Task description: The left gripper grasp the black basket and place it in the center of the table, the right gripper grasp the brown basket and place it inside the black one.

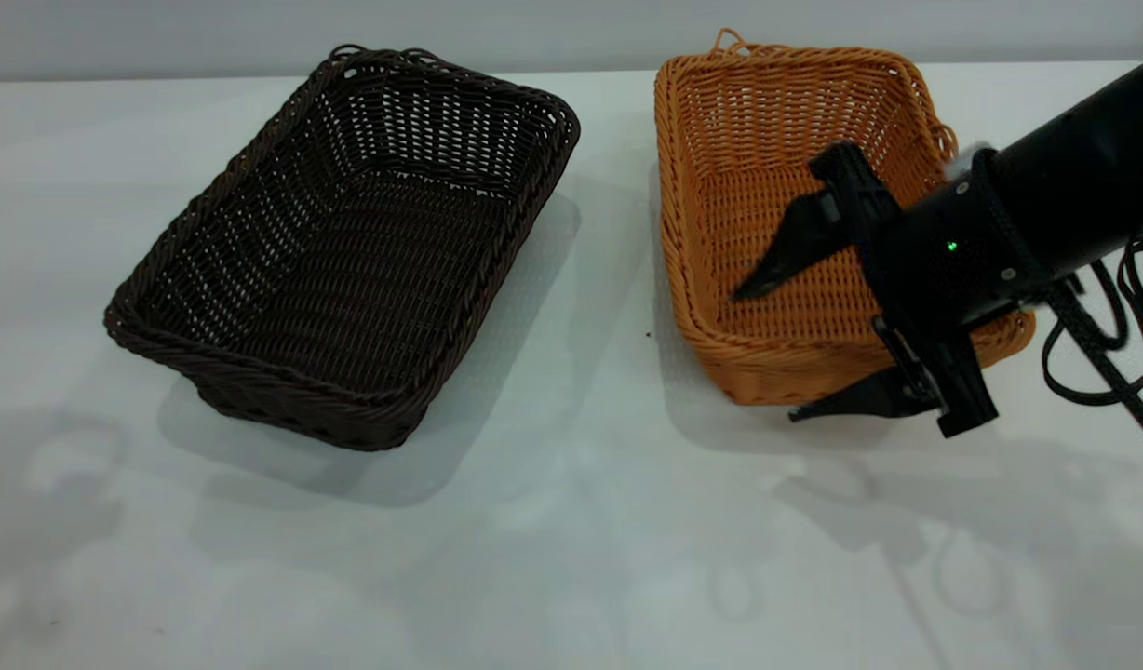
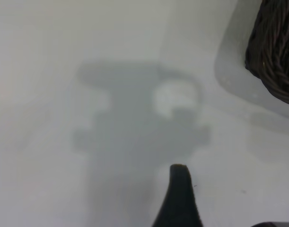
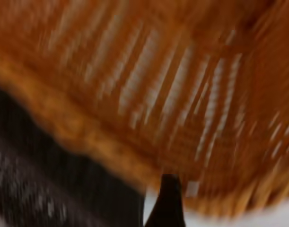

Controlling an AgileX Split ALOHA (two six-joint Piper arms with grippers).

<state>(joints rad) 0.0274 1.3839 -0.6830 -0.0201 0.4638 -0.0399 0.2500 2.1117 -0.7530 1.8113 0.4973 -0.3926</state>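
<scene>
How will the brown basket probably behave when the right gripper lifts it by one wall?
The brown basket probably weighs little: its weave is open. Held by the right gripper, open astride its near wall, it may tilt. The braided rim looks stiff enough to hold.

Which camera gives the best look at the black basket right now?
The exterior view: the whole black basket shows, upright on the table. The left wrist view catches only a rim corner; the right wrist view shows a blurred dark patch.

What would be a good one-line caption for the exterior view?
Right gripper open astride the brown basket's near rim, beside the black basket on the table.
</scene>
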